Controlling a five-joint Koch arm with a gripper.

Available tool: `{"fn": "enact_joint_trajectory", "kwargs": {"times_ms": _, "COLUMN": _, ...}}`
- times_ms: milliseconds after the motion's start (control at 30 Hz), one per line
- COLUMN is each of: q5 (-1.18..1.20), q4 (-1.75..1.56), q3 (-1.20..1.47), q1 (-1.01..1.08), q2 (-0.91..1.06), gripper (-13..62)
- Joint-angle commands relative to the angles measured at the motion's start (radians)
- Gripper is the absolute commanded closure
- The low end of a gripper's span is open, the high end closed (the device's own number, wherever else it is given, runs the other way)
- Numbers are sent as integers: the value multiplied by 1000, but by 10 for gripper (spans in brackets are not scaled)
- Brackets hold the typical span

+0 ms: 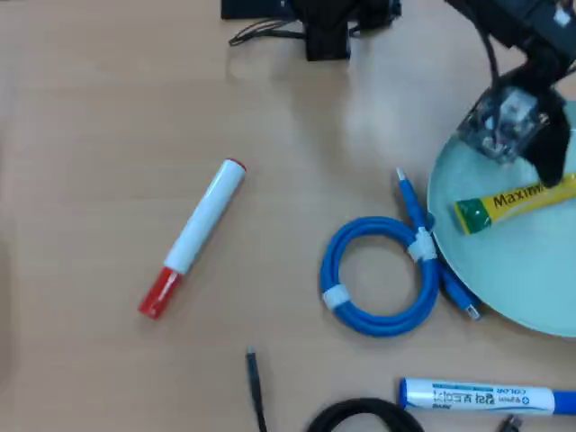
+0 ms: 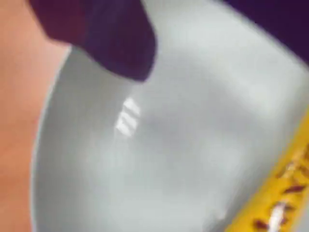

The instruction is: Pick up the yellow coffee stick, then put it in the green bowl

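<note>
The yellow coffee stick [image 1: 513,203] lies inside the green bowl [image 1: 486,261] at the right edge of the overhead view, its green end pointing left near the rim. My gripper [image 1: 549,169] hovers over the bowl's upper part, just above the stick. In the blurred wrist view the bowl [image 2: 159,159] fills the frame and the stick [image 2: 280,193] lies at the lower right. One dark finger [image 2: 120,43] is at the upper left and another dark part at the upper right. The jaws stand apart with nothing between them.
A coiled blue cable [image 1: 382,274] lies against the bowl's left rim. A white marker with a red cap [image 1: 193,236] lies at centre left. A white-and-blue marker [image 1: 486,397] and black cables [image 1: 256,387] lie at the bottom. The arm's base [image 1: 324,27] is at the top.
</note>
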Motion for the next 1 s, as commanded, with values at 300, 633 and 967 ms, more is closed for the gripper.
{"fn": "enact_joint_trajectory", "kwargs": {"times_ms": 300, "q5": -149, "q4": 245, "q3": -327, "q1": 156, "q2": 58, "gripper": 82}}
{"fn": "enact_joint_trajectory", "kwargs": {"times_ms": 633, "q5": -341, "q4": 310, "q3": -196, "q1": 479, "q2": 230, "gripper": 83}}
{"fn": "enact_joint_trajectory", "kwargs": {"times_ms": 967, "q5": -494, "q4": -265, "q3": 618, "q1": 770, "q2": 601, "gripper": 84}}
